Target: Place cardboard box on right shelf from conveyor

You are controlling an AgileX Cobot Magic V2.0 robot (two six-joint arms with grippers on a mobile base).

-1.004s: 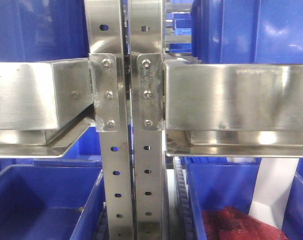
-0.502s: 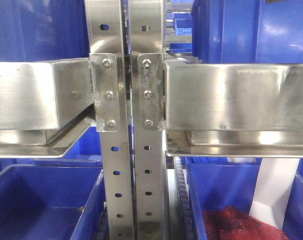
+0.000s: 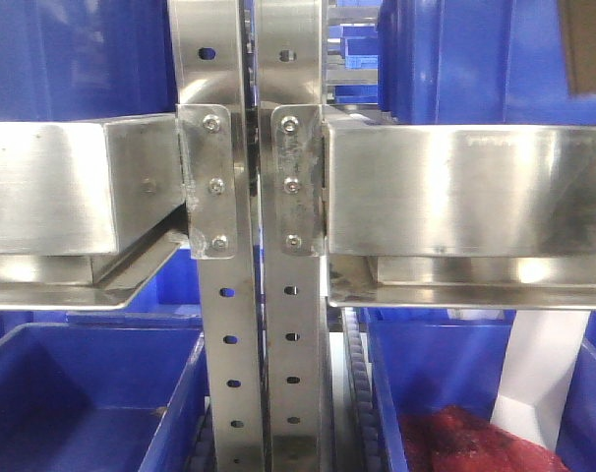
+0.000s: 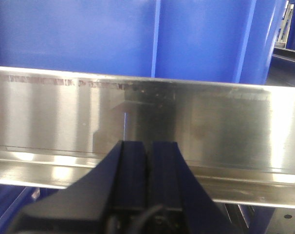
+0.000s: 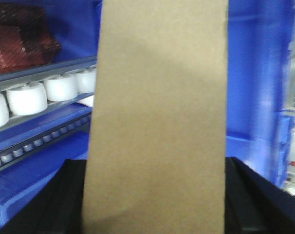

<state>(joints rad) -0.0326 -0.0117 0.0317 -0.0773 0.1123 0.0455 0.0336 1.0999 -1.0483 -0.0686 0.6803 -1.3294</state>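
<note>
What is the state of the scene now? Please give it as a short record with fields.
held item: cardboard box, between the fingers of the right gripper
box in front view: brown corner at the top right, above the right shelf
left gripper: shut and empty, facing a steel rail
below the shelves: blue bins, one with red contents
conveyor: partly in view
placement: box not yet on the shelf

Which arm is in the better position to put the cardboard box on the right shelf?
Right. Its gripper holds the cardboard box; the left gripper is shut and empty, facing a steel rail.
</note>
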